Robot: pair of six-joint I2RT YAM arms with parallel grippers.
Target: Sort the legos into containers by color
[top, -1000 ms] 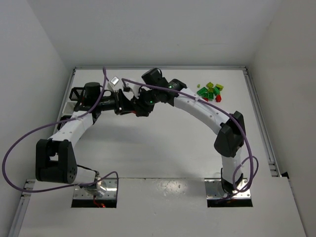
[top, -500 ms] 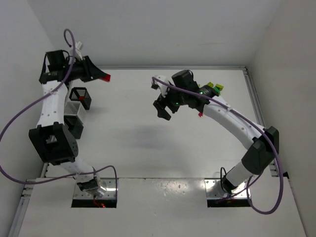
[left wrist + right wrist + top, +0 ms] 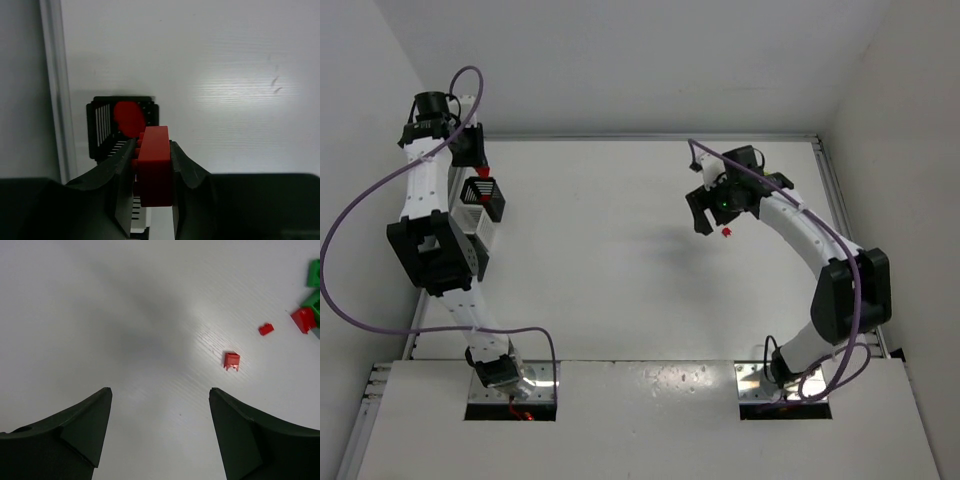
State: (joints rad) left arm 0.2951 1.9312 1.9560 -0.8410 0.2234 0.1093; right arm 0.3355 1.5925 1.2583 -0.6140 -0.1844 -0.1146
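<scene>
Red plastic sits in my left gripper (image 3: 154, 152): its fingers (image 3: 186, 172) are drawn in narrow on a red brick (image 3: 155, 175), pinching its two long sides, and the brick's end pokes out past the tips. From the top camera I see that gripper (image 3: 482, 172) hanging at the far-left side of the table (image 3: 610, 270), above a black bin (image 3: 487, 197). Through the left wrist camera the black bin (image 3: 100, 125) lies just beyond the held brick, close beside the rail (image 3: 54, 85) along the table's edge, and a red piece (image 3: 127, 116) already lies inside it. A white bin (image 3: 468, 218) stands just beside the black one on its near side; at the wrist I catch only a sliver of its slats (image 3: 141, 220) under the fingers.

Moving right, my right gripper (image 3: 702, 213) hovers over the right half of the table with its jaws spread wide and nothing between them (image 3: 160, 427). A small red brick (image 3: 231, 360) lies on the table ahead of the right finger; from above it shows just beside the gripper (image 3: 726, 232). Further right lie a tiny red piece (image 3: 266, 329), a larger red brick (image 3: 301, 320) right beside a green brick (image 3: 313, 300), and a second green brick (image 3: 315, 272) at the frame's edge.
</scene>
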